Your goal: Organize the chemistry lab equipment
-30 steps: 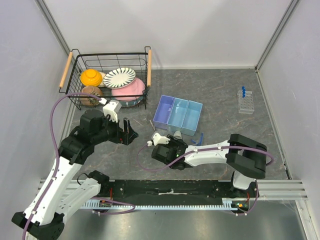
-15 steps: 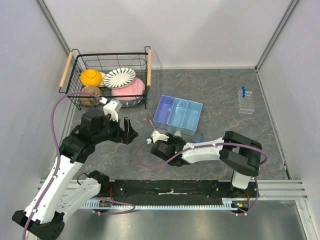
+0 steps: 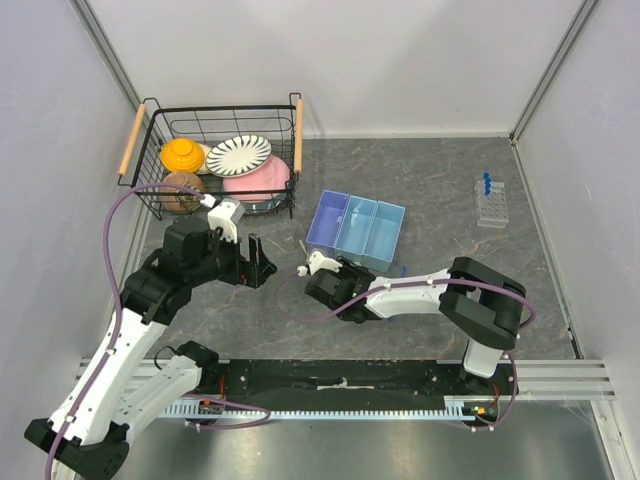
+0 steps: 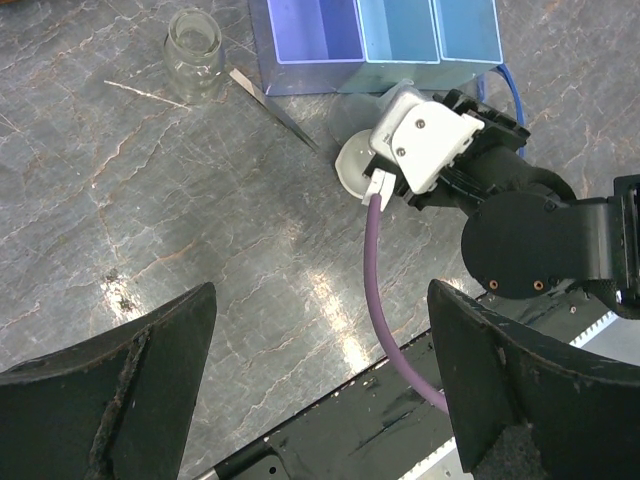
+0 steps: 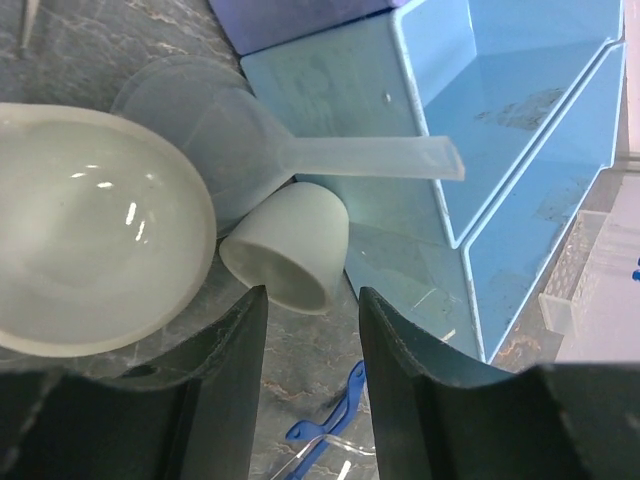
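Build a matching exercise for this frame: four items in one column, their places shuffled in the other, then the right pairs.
Items
1. tube rack
2. wire basket
3. tiny white cup
4. glass jar

Places
A. beside the metal spatula
B. far right, apart from everything else
C. just ahead of the right claw
D. far left, holding crockery

Pairs: 1-B, 2-D, 3-C, 4-A

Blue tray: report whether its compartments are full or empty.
Empty: the blue tray shows three bare compartment floors in the top and left wrist views; nothing lies inside.
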You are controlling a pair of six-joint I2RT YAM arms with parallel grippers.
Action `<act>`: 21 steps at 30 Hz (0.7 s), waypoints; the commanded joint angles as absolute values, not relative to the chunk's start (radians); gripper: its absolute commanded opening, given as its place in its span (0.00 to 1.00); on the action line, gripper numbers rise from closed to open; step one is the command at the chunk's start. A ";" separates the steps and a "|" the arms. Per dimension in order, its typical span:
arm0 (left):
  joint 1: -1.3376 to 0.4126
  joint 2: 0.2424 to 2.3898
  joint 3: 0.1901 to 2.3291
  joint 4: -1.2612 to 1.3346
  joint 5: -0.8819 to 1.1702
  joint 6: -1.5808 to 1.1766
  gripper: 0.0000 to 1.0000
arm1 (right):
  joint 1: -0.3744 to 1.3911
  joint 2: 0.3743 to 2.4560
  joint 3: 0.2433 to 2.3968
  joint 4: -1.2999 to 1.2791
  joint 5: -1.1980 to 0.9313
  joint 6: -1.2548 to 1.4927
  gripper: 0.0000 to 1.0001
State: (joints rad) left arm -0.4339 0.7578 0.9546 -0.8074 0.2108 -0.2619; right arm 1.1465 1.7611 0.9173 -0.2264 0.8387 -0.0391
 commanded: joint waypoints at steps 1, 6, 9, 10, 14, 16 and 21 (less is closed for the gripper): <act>-0.434 0.759 0.991 -0.793 0.198 -0.242 0.92 | 1.123 1.773 0.953 -0.184 0.828 -0.046 0.48; -0.436 0.756 0.989 -0.793 0.198 -0.241 0.92 | 1.112 1.805 0.962 -0.163 0.818 -0.046 0.42; -0.434 0.753 0.986 -0.793 0.195 -0.241 0.92 | 1.111 1.824 0.968 -0.153 0.816 -0.051 0.37; -0.436 0.752 0.986 -0.793 0.195 -0.239 0.92 | 1.111 1.827 0.969 -0.153 0.816 -0.051 0.35; -0.434 0.750 0.986 -0.796 0.192 -0.239 0.92 | 1.112 1.827 0.974 -0.152 0.815 -0.049 0.23; -0.434 0.750 0.986 -0.798 0.190 -0.239 0.92 | 1.111 1.819 0.974 -0.169 0.815 -0.040 0.16; -0.436 0.746 0.986 -0.798 0.192 -0.241 0.92 | 1.114 1.775 1.008 -0.244 0.828 -0.003 0.00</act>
State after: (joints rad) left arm -0.4339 0.7582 0.9546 -0.8078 0.2100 -0.2619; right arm 1.1126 1.8118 0.9680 -0.1810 0.8478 -0.0479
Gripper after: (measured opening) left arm 0.924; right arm 0.071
